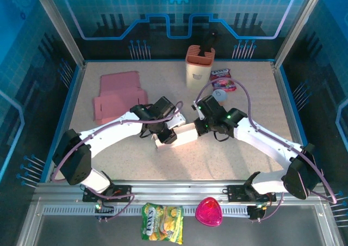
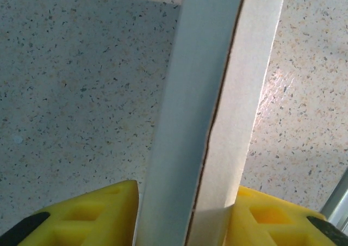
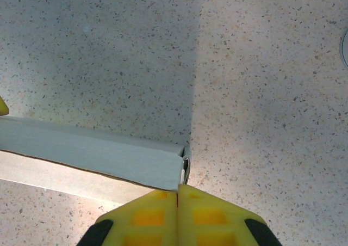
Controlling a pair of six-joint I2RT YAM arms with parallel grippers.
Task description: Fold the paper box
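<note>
The white paper box (image 1: pixel 179 137) lies partly folded at the table's middle, between both arms. My left gripper (image 1: pixel 166 134) straddles the whole width of the box (image 2: pixel 217 93). Its yellow fingers (image 2: pixel 98 213) are at the box's two outer sides, and two faces of the box meet at a seam between them. My right gripper (image 1: pixel 199 127) is at the box's right end. Its yellow fingertips (image 3: pixel 178 187) are pressed together right at the end corner of the box (image 3: pixel 109 159), with a thin paper edge between them.
Flat pink cardboard blanks (image 1: pixel 117 96) lie at the back left. A tan holder (image 1: pixel 199 66), a snack packet (image 1: pixel 224 80) and a white disc (image 1: pixel 220 95) sit at the back middle. A yellow packet (image 1: pixel 162 221) and a pink heart-shaped item (image 1: pixel 209 212) rest on the front rail.
</note>
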